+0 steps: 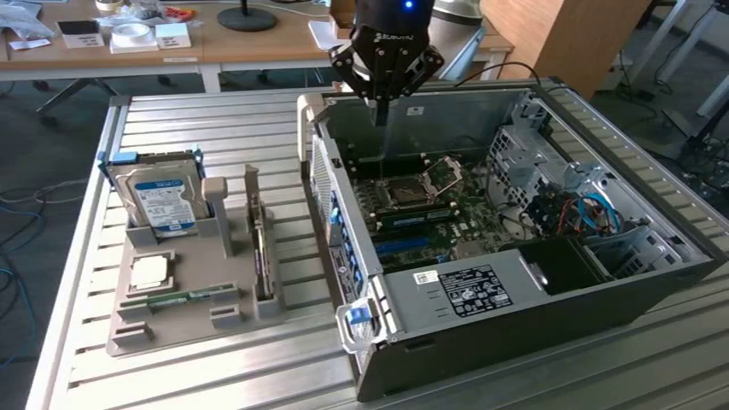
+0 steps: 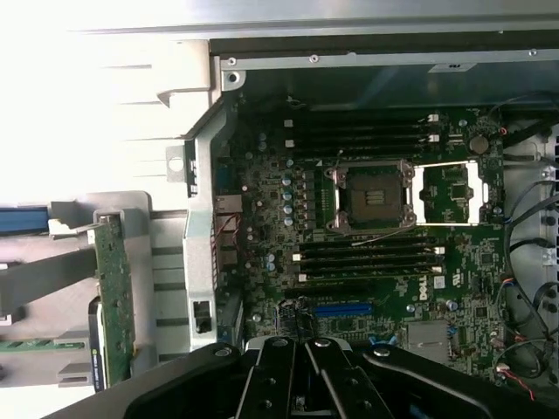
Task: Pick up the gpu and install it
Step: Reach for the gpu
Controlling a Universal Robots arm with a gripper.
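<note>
Exterior view: black gripper (image 1: 381,113), clenched empty, above open dark computer case (image 1: 547,333). Thin flat gpu card (image 1: 261,246) stands edgewise; likely stiff, fragile, best held by edges.

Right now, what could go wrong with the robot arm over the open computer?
1. The fingers are shut and hang over the motherboard; coming straight down could knock its open processor socket.
2. The gpu stands on its edge in the grey holder, close to the hard drive, so a crooked grab might tip it.
3. Loose cables inside the case might snag the card.
</note>
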